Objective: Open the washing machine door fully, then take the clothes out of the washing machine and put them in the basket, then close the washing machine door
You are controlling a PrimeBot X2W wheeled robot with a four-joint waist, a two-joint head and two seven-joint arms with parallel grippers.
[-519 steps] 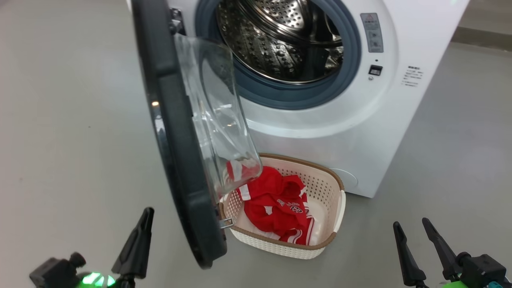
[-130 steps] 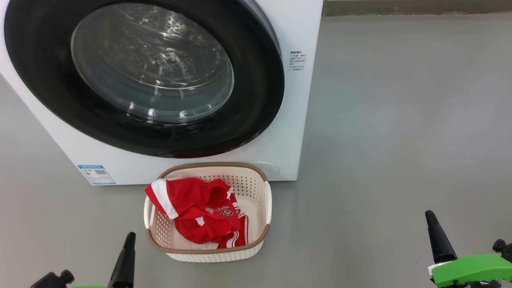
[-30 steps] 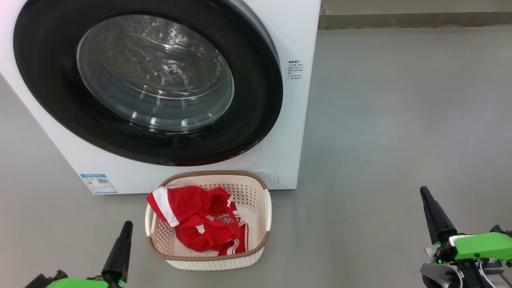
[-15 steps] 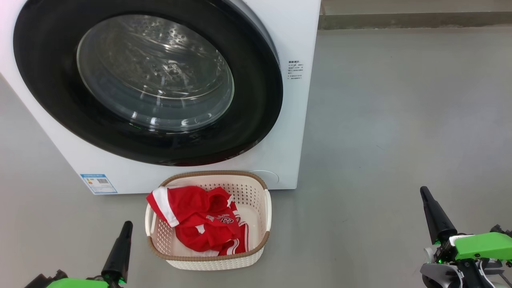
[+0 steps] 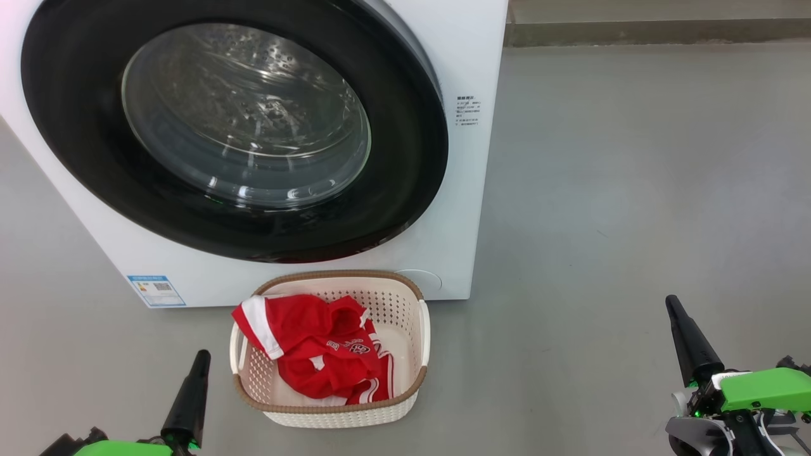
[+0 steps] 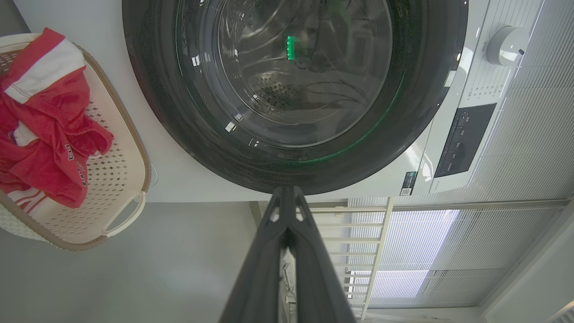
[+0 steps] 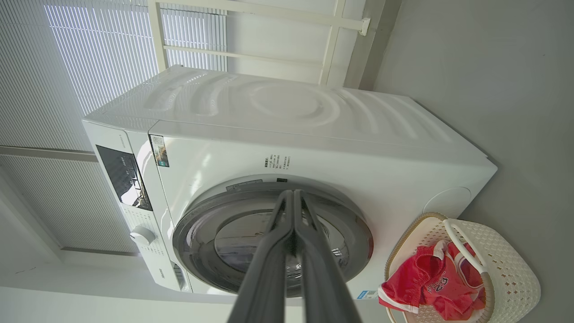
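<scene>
Washer (image 5: 469, 190) fills the upper left of the head view, its round black door (image 5: 405, 158) a little off the front, i.e. ajar. Basket (image 5: 405, 386) sits on the floor just below the door, red clothes (image 5: 317, 361) inside. Left gripper (image 5: 200, 361) is nearer the basket, right gripper (image 5: 673, 307) well apart. Both have fingers pressed together, holding nothing. Task isn't done yet.

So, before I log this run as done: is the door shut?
No, ajar. The door stands a little off the washer front, a gap showing.
</scene>
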